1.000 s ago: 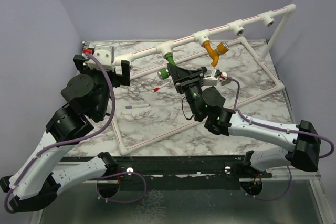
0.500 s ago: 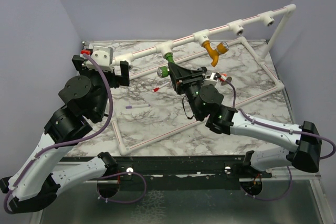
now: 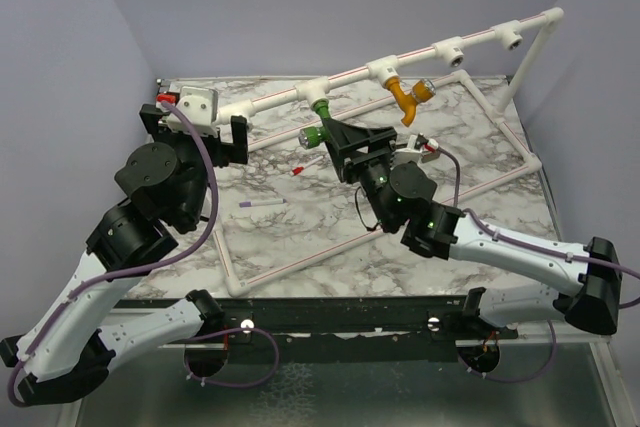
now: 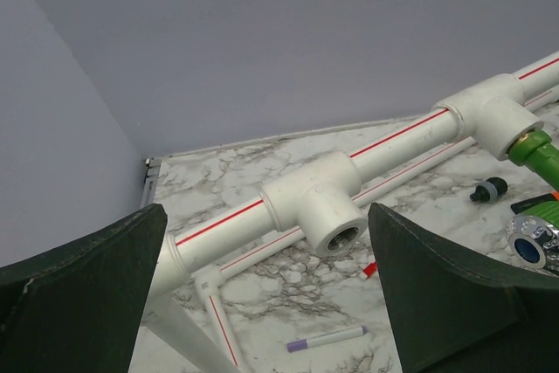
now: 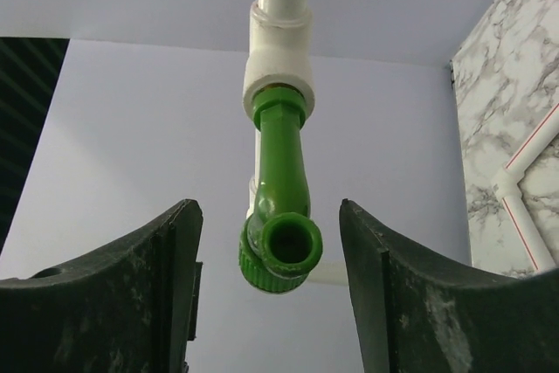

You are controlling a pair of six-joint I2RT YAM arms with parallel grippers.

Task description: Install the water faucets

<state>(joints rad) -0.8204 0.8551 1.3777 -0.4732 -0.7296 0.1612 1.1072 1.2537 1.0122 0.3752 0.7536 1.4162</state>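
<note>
The green faucet (image 3: 318,119) hangs from a T-socket (image 3: 320,91) of the white red-striped pipe frame; in the right wrist view the green faucet (image 5: 281,207) is screwed into the socket, spout mouth facing the camera. My right gripper (image 3: 335,137) (image 5: 271,259) is open, one finger on each side of the faucet, with gaps on both sides. The orange faucet (image 3: 408,97) hangs from the neighbouring socket. My left gripper (image 3: 195,127) (image 4: 266,286) is open and empty, facing an empty T-socket (image 4: 323,207) on the left part of the pipe.
A purple pen (image 3: 262,203) (image 4: 325,339) and a red pen (image 3: 305,164) lie on the marble table inside the frame's floor pipes (image 3: 300,265). Two more empty T-sockets (image 3: 450,50) sit on the upper pipe at the right. Grey walls stand close behind.
My right arm has shifted slightly to the right, its open jaws staying around the green faucet. The left arm has barely moved.
</note>
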